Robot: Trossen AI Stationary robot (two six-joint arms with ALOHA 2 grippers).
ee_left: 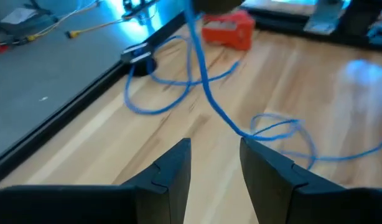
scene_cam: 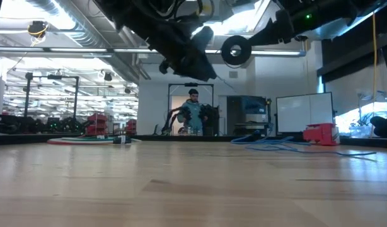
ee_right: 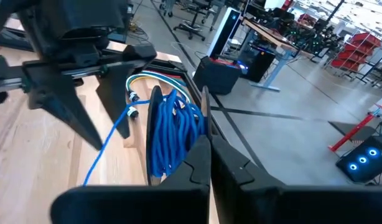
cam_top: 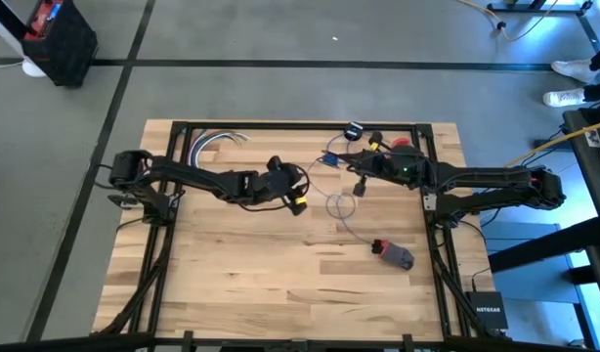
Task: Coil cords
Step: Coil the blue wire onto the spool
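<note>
The thin blue cord (cam_top: 341, 207) lies in loose loops on the wooden table and rises to a coil (ee_right: 173, 127) wound beside a round black disc (scene_cam: 236, 50) with a pale centre. My right gripper (ee_right: 211, 163) is shut at this coil, held high above the table's far middle (cam_top: 341, 159). My left gripper (ee_left: 216, 155) is open above the table (cam_top: 300, 192), just left of the coil. One strand (ee_left: 206, 87) drops from the coil to the table just ahead of the left fingertips; I cannot tell whether it touches them. My right gripper pinches the thin dark disc edge (ee_right: 204, 115) beside the blue coil between its two fingers. It comes level from the table's right. Coil and disc are lifted clear, and one slack strand (ee_right: 107, 146) hangs down to the table.
A red and grey object (cam_top: 393, 254) lies at the cord's near end. A bundle of coloured cables (cam_top: 217, 139) lies at the far left. A small black box (cam_top: 354, 130) and a red item (cam_top: 403, 144) sit at the far edge. A person (scene_cam: 193, 113) stands in the room behind.
</note>
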